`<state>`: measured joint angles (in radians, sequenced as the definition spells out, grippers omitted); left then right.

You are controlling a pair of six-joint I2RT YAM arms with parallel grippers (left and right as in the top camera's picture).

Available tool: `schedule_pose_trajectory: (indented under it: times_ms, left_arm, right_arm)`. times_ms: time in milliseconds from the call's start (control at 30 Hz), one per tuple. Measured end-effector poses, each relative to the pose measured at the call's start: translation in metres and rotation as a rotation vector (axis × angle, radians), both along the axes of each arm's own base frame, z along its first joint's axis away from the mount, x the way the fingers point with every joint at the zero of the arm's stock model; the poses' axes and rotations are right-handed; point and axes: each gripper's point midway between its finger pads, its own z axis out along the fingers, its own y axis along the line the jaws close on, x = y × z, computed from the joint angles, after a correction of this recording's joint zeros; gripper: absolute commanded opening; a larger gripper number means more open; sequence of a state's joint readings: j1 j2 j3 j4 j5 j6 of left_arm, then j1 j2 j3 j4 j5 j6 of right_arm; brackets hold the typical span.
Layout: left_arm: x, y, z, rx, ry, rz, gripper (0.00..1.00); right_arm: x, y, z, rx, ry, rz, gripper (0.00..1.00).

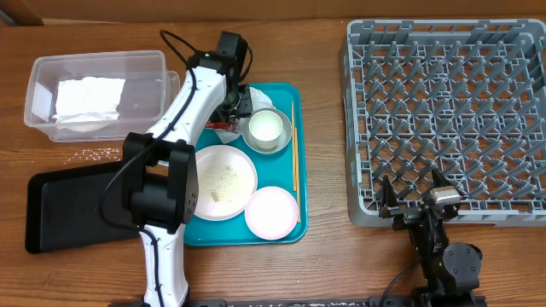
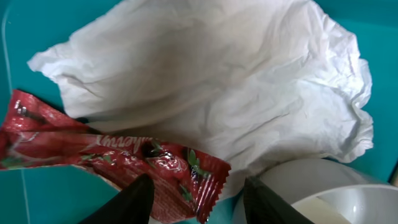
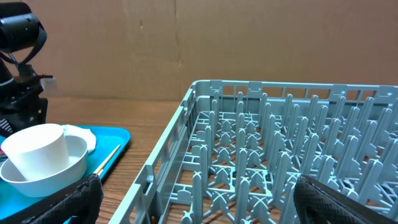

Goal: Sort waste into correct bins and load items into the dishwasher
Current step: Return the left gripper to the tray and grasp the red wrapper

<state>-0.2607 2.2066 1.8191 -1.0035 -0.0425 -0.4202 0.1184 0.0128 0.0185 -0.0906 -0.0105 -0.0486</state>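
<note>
My left gripper (image 1: 235, 106) (image 2: 199, 200) is open and low over the back of the teal tray, its fingers either side of the end of the red packet wrapper (image 2: 124, 155) (image 1: 223, 126). The crumpled white napkin (image 2: 205, 74) lies just behind the wrapper. The white cup stands in the bowl (image 1: 267, 130) (image 3: 40, 152) beside them. The large plate (image 1: 223, 181) holds pale crumbs, the small plate (image 1: 271, 211) is in front of it, and the chopsticks (image 1: 294, 145) (image 3: 107, 160) lie along the tray's right side. My right gripper (image 1: 420, 200) (image 3: 199, 199) is open and empty at the grey dish rack's (image 1: 452, 111) (image 3: 280, 162) front-left corner.
The clear tub (image 1: 38, 81) at the back left holds a white crumpled sheet (image 1: 90, 98). The black tray (image 1: 72, 205) lies front left. Rice-like crumbs (image 1: 101, 153) are scattered on the wood between them. The teal tray (image 1: 286, 92) sits mid-table.
</note>
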Motion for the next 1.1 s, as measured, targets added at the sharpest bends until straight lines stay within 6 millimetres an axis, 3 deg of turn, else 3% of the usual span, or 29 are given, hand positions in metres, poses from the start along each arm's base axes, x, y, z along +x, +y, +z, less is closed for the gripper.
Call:
schedule_pose_trajectory:
  times_ms: [267, 533, 600, 767, 933, 1100]
  left_arm:
    - [0.001, 0.0, -0.012, -0.003, -0.011, 0.001, 0.47]
    - [-0.008, 0.002, -0.026, 0.003, 0.012, 0.005, 0.19]
    - [-0.007, 0.002, -0.026, 0.001, 0.01, 0.008, 0.07]
    - [-0.01, 0.003, -0.026, 0.005, 0.023, 0.008, 0.04]
    - [-0.012, 0.003, -0.01, 0.011, 0.044, 0.008, 0.04]
    - [-0.005, 0.002, 0.027, 0.007, 0.032, 0.008, 0.04]
  right_arm:
    - [0.0, 0.0, 0.0, 0.0, 0.0, 0.0, 1.0]
    - [0.0, 0.0, 0.0, 0.0, -0.001, 0.0, 1.0]
    - [0.0, 0.0, 0.0, 0.0, 0.0, 0.0, 1.0]
    - [0.0, 0.0, 0.0, 0.0, -0.001, 0.0, 1.0]
    - [0.0, 0.0, 0.0, 0.0, -0.001, 0.0, 1.0]
    - [0.0, 0.0, 0.0, 0.0, 0.0, 0.0, 1.0]
